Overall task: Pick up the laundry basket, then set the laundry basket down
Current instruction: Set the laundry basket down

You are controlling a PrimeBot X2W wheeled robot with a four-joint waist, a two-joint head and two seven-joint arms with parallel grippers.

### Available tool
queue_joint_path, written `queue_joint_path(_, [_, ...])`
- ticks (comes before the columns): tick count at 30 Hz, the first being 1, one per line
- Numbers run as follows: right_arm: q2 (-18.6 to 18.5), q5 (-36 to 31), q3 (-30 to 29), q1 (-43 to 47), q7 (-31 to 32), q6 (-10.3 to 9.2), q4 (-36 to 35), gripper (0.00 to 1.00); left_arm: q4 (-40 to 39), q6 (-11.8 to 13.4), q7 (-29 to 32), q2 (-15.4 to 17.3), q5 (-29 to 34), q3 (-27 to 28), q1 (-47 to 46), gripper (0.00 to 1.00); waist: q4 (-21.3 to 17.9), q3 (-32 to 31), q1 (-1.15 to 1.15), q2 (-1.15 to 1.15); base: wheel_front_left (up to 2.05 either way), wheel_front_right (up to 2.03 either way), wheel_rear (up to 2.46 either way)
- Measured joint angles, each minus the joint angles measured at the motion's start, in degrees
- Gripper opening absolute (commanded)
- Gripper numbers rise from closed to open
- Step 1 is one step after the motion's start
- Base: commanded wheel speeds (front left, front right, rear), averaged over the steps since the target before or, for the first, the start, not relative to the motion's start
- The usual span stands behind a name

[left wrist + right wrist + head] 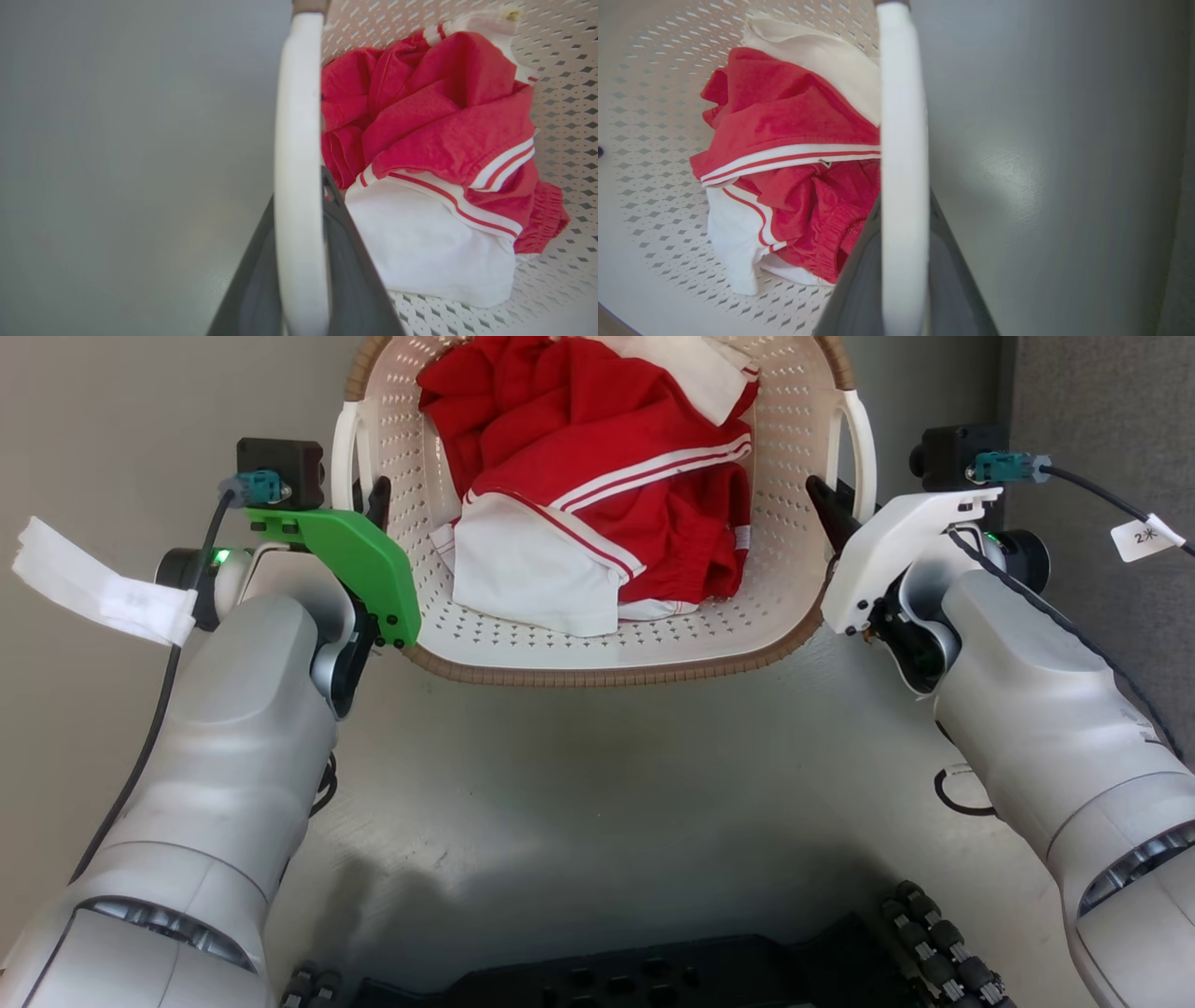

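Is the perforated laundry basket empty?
No, red and white clothes lie inside the cream-white perforated plastic laundry basket.

Laundry basket: cream-white plastic, rounded-rectangular, walls and floor perforated with small holes, brown woven-look rim. Upright, mouth open to the head camera, far end cut off by that view's top edge. Lies straight ahead of the robot's black base, apart from it, centred on it. White left loop handle and white right loop handle stand on its two sides. Loaded: crumpled red-and-white garments heaped on its floor
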Motion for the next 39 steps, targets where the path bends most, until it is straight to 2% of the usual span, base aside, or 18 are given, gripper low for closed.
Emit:
queue_joint_path(30, [0.70,-0.05,1.24,-0.30,-0.31,0.45,3.13,0.00,3.68,-2.30,-1.33,-1.01,0.05,-1.69,-0.54,0.00,0.71,1.24,-0.01,0.00,0.00,0.00,0.00])
queue_joint_path(31, [0.68,-0.05,1.29,-0.30,-0.31,0.45,3.20,0.19,3.79,-2.49,-1.18,-1.01,0.05,-1.69,-0.55,0.06,0.73,1.24,-0.01,0.00,0.00,0.00,0.00])
queue_joint_path(32, [0.67,-0.05,1.36,-0.30,-0.31,0.45,3.24,0.35,3.86,-2.53,-1.19,-1.03,0.04,-1.68,-0.56,0.27,0.75,1.23,-0.01,0.00,0.00,0.00,0.00])
queue_joint_path(33, [0.60,-0.10,1.68,-0.29,-0.34,0.52,3.20,0.84,3.88,-2.61,-1.24,-1.02,0.07,-1.79,-0.59,0.49,0.78,1.24,-0.01,0.00,0.00,0.00,0.00])
queue_joint_path(34, [0.46,-0.09,1.70,-0.29,-0.51,0.51,3.13,1.00,4.02,-2.74,-1.08,-0.88,0.12,-2.10,-0.69,1.00,0.81,1.24,-0.01,0.00,0.00,0.00,0.00])
queue_joint_path(39, [-1.29,0.00,1.99,-0.28,-0.85,0.46,2.72,1.00,4.24,-2.77,-1.42,0.59,0.40,-2.13,-1.50,1.00,0.99,1.27,-0.01,0.00,0.00,0.00,0.00])
